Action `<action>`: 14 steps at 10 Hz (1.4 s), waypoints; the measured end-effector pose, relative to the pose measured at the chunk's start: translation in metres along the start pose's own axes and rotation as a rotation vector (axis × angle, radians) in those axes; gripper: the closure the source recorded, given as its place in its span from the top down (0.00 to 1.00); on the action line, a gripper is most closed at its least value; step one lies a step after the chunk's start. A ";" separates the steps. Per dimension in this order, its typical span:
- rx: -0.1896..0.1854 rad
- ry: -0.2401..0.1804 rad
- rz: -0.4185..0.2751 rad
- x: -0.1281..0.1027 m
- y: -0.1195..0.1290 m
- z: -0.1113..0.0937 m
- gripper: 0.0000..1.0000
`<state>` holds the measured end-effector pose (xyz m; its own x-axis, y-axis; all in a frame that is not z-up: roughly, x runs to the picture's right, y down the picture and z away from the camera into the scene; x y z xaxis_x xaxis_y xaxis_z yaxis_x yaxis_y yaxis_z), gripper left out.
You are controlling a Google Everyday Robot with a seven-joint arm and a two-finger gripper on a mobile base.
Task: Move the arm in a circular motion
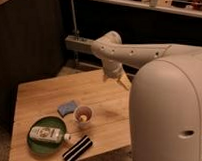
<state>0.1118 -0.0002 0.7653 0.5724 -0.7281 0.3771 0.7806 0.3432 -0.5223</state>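
hand [123, 80], open, hangs just below the arm [145, 52] above the table [44, 95].

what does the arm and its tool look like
The arm is smooth off-white: thick tubular segments, rounded joints, small dark screw holes in a row. Its tool, above the far edge of the wooden table, has a pale yellowish tip.

My arm [145, 54] has a smooth off-white shell, plastic by its look, with a soft matt sheen and small dark screw holes. My gripper [123, 81], pale yellowish and dull, hangs over the far right edge of the table [39, 95], which is light matt wood. The blue sponge [68, 108] looks soft and rough. The green plate [36, 144], near left, looks smooth.
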 end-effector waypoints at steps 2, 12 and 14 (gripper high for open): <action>-0.023 -0.019 0.070 0.010 0.053 0.010 0.80; -0.004 -0.150 -0.185 -0.118 0.216 -0.042 0.80; 0.031 -0.172 -0.272 -0.153 0.197 -0.064 0.80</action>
<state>0.1621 0.1406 0.5561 0.3741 -0.6853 0.6249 0.9164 0.1697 -0.3625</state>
